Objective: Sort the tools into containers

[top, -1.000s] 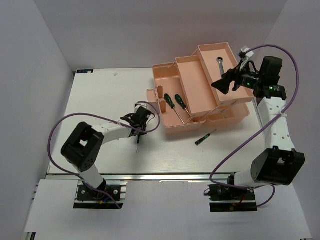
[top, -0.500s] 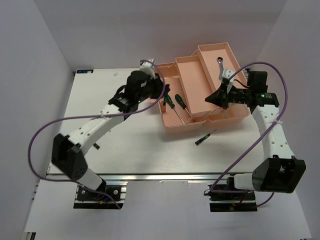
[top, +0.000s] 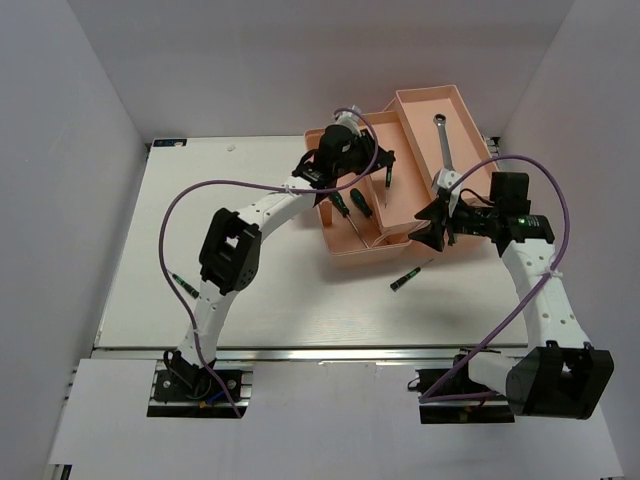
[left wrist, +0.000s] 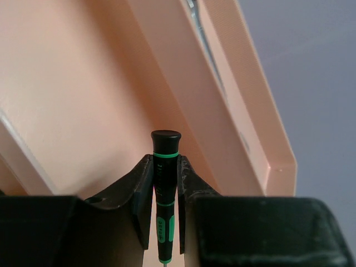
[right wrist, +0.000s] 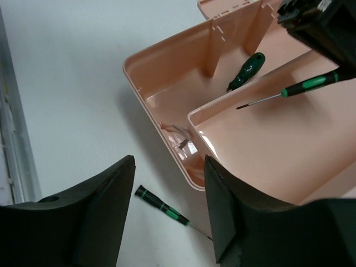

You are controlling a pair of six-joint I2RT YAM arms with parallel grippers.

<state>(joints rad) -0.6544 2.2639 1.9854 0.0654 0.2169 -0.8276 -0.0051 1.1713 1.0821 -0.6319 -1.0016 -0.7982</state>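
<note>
the left gripper is pinching a slim black green-ringed screwdriver, the arm stretching out over the glossy salmon plastic toolbox's middle tray. the right wrist view is showing its thin metal shaft, cropped in the left wrist view. the right gripper is hanging spread and empty near a loose screwdriver lying on the white table.

Black green-banded screwdriver in left gripper: thin metal shaft cut off by left wrist view's bottom edge. Green-black screwdriver lying on white table: shaft tip lost behind finger of right gripper. Salmon-pink plastic toolbox: near right corner covered by right gripper, seen from above.
</note>
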